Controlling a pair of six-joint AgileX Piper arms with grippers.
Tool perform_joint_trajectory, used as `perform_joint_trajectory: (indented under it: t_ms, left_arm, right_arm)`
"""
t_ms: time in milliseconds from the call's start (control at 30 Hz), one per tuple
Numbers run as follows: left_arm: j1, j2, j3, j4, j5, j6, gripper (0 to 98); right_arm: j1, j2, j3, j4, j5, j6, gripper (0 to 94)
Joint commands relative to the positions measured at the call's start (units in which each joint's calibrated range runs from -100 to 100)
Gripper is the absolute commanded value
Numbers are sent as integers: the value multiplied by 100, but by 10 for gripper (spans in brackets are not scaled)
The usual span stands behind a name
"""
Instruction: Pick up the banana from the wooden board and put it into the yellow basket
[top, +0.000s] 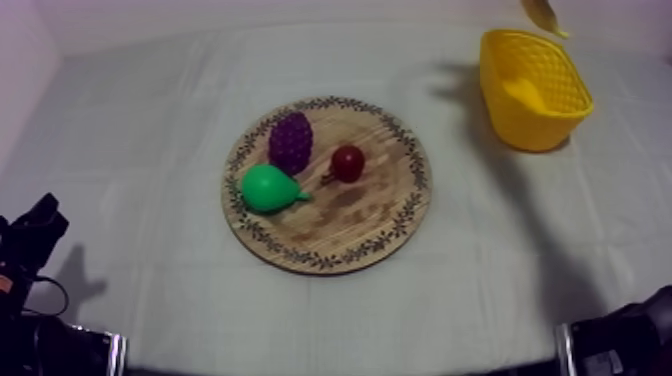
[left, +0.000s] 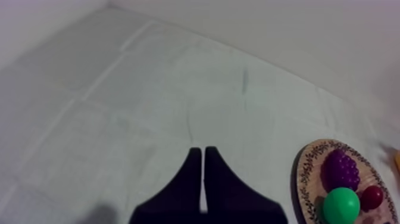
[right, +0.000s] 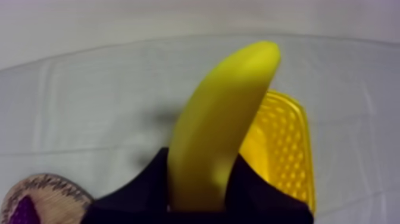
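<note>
My right gripper (right: 199, 179) is shut on the yellow banana (right: 220, 125), which sticks up between the black fingers (right: 149, 182). The banana hangs in the air near the yellow basket (right: 286, 149). From above, the banana's tip (top: 544, 14) shows just beyond the basket (top: 535, 88) at the back right. The round wooden board (top: 370, 225) lies mid-table with a bunch of grapes (top: 290, 141), a green pear (top: 268, 189) and a small red fruit (top: 347, 163). My left gripper (left: 202, 156) is shut on nothing, low at the left, well short of the board (left: 306, 173).
The grey-white cloth (top: 150, 120) spreads wide to the left of the board and in front of it. Black parts of the arms sit at the front left (top: 30, 240) and the front right (top: 625, 340).
</note>
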Motion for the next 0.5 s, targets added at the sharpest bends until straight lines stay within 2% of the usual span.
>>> perform_joint_trajectory:
  t_ms: [0,467]
  left_arm:
    - [2,-5,-1,3,0,-2,1]
    - [2,-5,-1,3,0,1,1]
  right_arm:
    - [212,82,-4,37,-58,-4,167]
    - [575,564,756,142,-463,-15,168]
